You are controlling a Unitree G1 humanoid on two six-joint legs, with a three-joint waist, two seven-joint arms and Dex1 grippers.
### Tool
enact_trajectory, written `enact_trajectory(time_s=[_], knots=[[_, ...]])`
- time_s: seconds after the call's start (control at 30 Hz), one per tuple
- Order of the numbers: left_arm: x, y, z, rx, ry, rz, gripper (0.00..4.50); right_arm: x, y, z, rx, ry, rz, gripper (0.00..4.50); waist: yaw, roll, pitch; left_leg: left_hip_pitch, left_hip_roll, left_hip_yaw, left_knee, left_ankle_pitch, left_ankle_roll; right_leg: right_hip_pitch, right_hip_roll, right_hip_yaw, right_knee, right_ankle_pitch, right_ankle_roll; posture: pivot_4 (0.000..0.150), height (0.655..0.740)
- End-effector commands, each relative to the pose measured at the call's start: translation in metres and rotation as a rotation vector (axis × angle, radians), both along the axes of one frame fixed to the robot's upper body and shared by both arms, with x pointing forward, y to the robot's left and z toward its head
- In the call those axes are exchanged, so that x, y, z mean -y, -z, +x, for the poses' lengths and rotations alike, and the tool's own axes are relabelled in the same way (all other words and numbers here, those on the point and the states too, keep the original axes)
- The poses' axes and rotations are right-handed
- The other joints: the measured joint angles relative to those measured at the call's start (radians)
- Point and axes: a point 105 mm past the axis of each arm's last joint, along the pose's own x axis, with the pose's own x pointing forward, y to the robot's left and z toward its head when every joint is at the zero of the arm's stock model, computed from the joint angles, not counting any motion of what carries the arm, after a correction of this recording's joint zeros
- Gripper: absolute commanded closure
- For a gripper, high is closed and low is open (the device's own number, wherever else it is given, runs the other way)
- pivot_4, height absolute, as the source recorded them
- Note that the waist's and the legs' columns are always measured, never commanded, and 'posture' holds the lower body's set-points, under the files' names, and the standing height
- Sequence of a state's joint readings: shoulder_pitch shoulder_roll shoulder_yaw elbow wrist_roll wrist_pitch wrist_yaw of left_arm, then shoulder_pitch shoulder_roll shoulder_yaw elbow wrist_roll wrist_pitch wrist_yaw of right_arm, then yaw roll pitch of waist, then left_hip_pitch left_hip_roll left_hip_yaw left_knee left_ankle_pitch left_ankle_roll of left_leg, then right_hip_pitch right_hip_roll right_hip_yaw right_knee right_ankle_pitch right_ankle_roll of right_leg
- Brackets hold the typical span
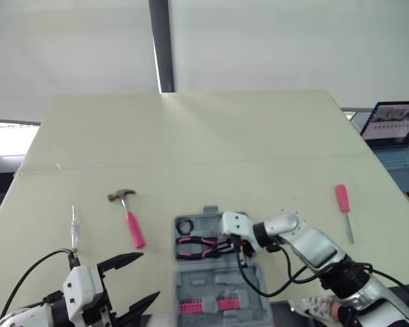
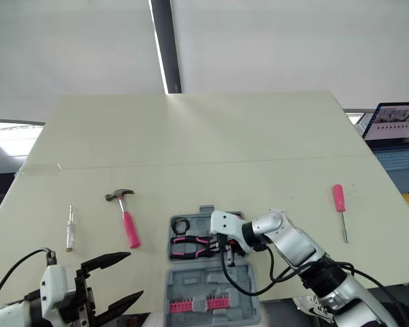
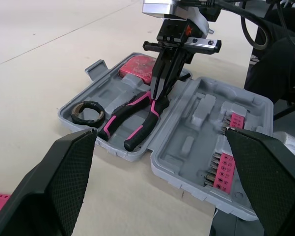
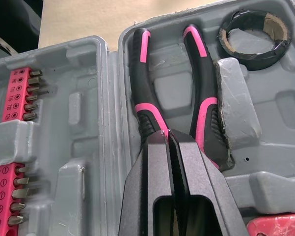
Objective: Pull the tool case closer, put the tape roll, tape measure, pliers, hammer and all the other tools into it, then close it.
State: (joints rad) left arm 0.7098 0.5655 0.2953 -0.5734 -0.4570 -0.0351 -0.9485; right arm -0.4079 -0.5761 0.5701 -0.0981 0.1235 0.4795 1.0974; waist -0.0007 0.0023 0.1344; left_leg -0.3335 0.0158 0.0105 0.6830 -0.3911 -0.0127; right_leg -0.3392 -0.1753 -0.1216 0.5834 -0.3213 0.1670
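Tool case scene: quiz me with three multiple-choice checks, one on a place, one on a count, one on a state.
1. Where is the tape roll?
A) in the tool case, beside the pliers
B) on the table, at its far edge
C) between the left gripper's fingers

2. How many tools lie on the table outside the case?
A) one
B) three
C) five

3. The left gripper is:
A) shut tight, empty
B) shut on a tool
C) open, empty

Answers:
1 A, the roll sits in a compartment by the pliers' handles.
2 B, the hammer, pink screwdriver and clear-handled screwdriver lie outside.
3 C, its fingers are spread wide with nothing between them.
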Motion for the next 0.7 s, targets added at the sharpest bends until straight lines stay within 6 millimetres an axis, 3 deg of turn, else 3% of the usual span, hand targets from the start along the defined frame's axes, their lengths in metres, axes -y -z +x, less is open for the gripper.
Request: enact_trajectory(time_s=[0.03, 0.7], knots=[[0.001, 0.000, -0.001, 0.017, 0.002, 0.000, 0.00, 0.038, 0.063, -0.015, -0.150, 0.086, -0.261, 4.38, 0.000, 0.000, -0.002, 0.000, 0.000, 0.000, 0.000, 0.000, 0.000, 0.000, 0.000, 0.000, 0.000, 0.000, 0.000, 0.150, 0.7373], [-0.003, 0.006, -0.004, 0.013, 0.002, 0.001, 0.00, 0.044, 0.080, -0.025, -0.206, 0.077, -0.350, 4.38, 0.000, 0.003, -0.013, 0.001, 0.001, -0.001, -0.001, -0.001, -0.001, 0.002, 0.001, -0.001, -0.002, -0.001, -0.001, 0.150, 0.7373]])
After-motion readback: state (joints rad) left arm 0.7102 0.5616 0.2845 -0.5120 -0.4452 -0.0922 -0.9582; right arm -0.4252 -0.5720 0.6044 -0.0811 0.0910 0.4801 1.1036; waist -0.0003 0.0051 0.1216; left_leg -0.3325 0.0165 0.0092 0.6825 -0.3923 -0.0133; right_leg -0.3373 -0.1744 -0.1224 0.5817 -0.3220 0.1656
